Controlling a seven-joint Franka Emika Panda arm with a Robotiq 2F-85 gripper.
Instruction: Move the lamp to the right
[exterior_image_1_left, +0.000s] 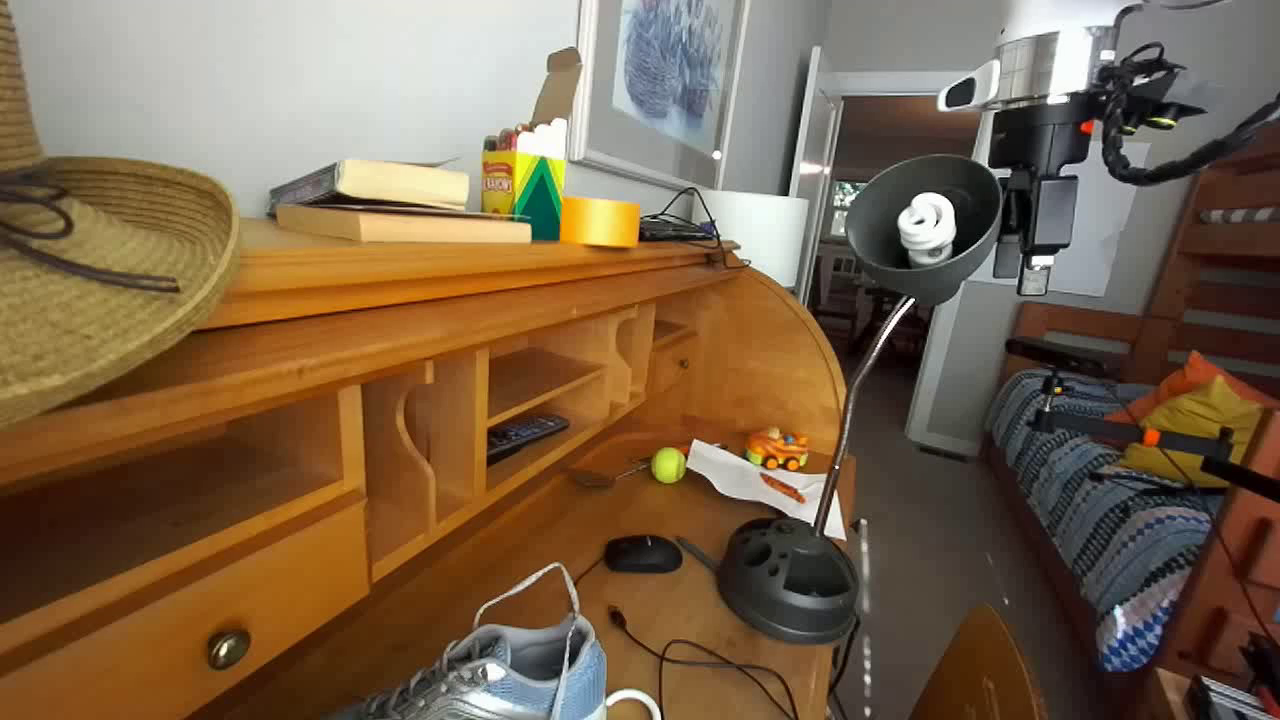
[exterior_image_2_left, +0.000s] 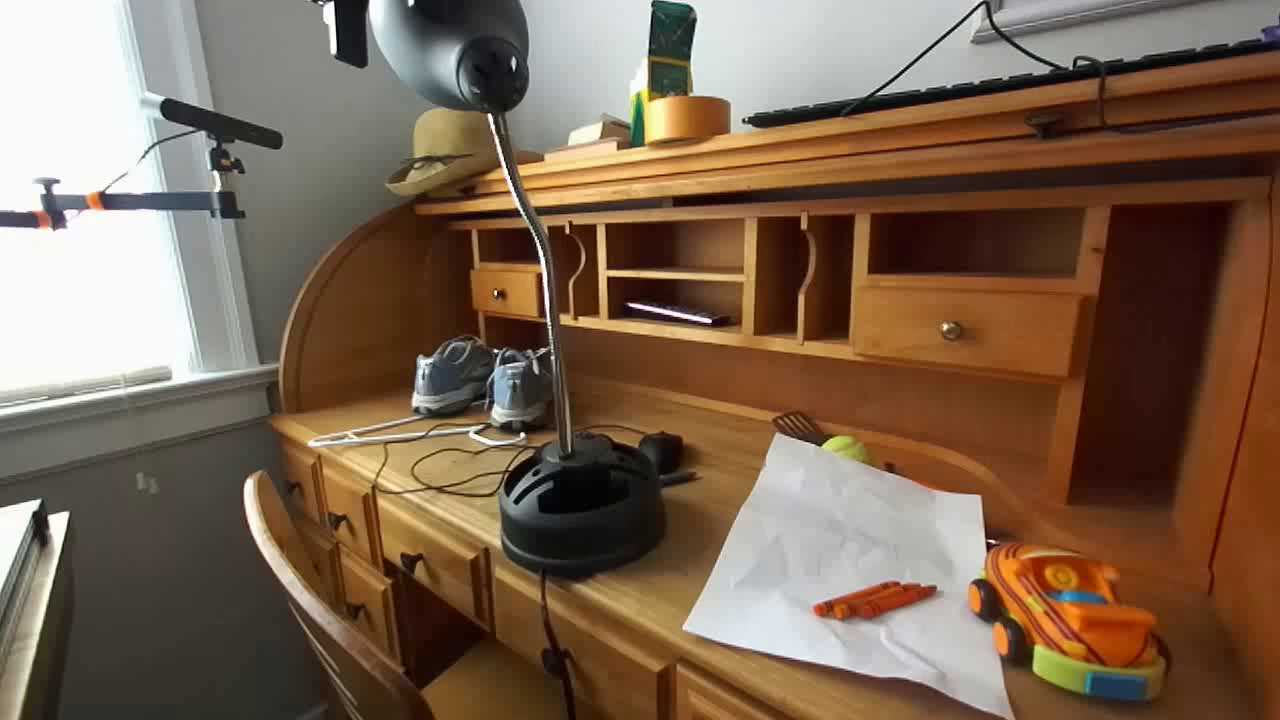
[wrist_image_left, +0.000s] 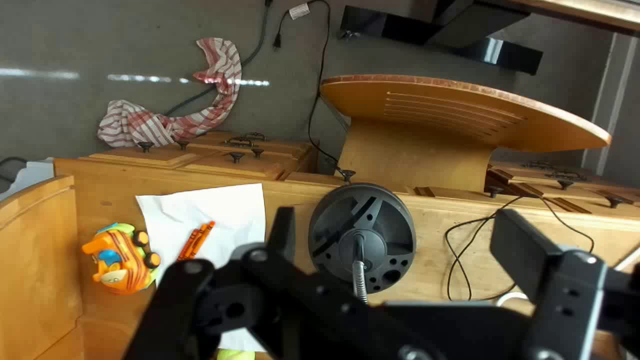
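The black lamp stands upright on the wooden desk. Its domed base (exterior_image_1_left: 788, 585) is near the desk's front edge, and its thin stem rises to a round head (exterior_image_1_left: 930, 228) with a white bulb. The lamp also shows in an exterior view (exterior_image_2_left: 582, 512) and, from above, in the wrist view (wrist_image_left: 362, 200). My gripper (exterior_image_1_left: 1022, 262) is up at the height of the lamp head, close beside it; whether they touch cannot be told. In the wrist view my gripper (wrist_image_left: 400, 240) is open, its fingers wide apart with nothing held. The lamp head does not show there.
A white paper (exterior_image_2_left: 800, 530) with orange crayons, a toy car (exterior_image_2_left: 1080, 620) and a tennis ball (exterior_image_1_left: 668, 465) lie on one side of the lamp. A mouse (exterior_image_1_left: 643, 553), cables (exterior_image_2_left: 450, 470) and shoes (exterior_image_2_left: 455, 375) lie on the other. A chair (wrist_image_left: 450, 110) stands in front.
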